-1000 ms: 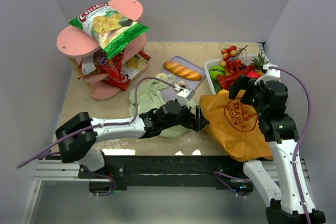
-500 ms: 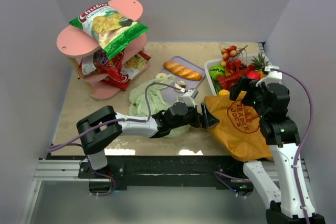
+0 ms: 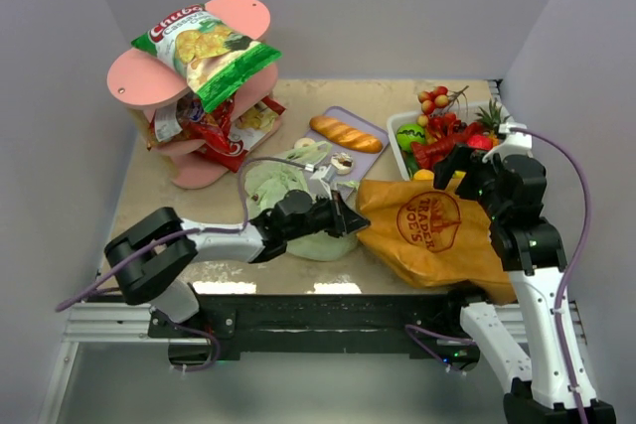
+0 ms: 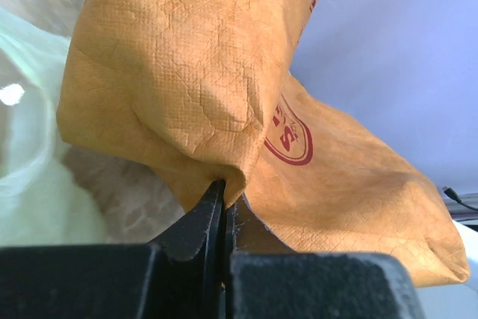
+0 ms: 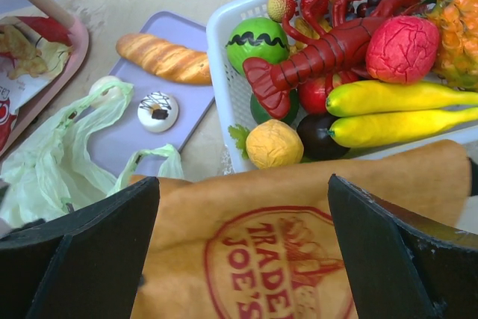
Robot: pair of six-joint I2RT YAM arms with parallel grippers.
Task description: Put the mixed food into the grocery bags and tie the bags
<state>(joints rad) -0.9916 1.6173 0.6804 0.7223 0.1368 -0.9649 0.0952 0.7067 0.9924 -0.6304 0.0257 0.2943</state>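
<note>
My left gripper point(image 4: 222, 193) pinches the edge of the paper bag point(image 4: 187, 72), right gripper point(image 5: 240, 238) spread wide; bread point(image 3: 345, 134) and chips point(image 3: 209, 52) unbagged, nothing tied.

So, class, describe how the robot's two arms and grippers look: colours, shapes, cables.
The left arm and right arm have white tube-like links with chunky black joints. A thin purple cable loops along each. The left gripper and right gripper have flat black fingers.

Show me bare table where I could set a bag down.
Bare tabletop lies near-left, between the pink rack and the left arm. Another strip runs behind the purple tray. Centre is crowded: plastic bag, Trader Joe's paper bag, fruit basket.
</note>
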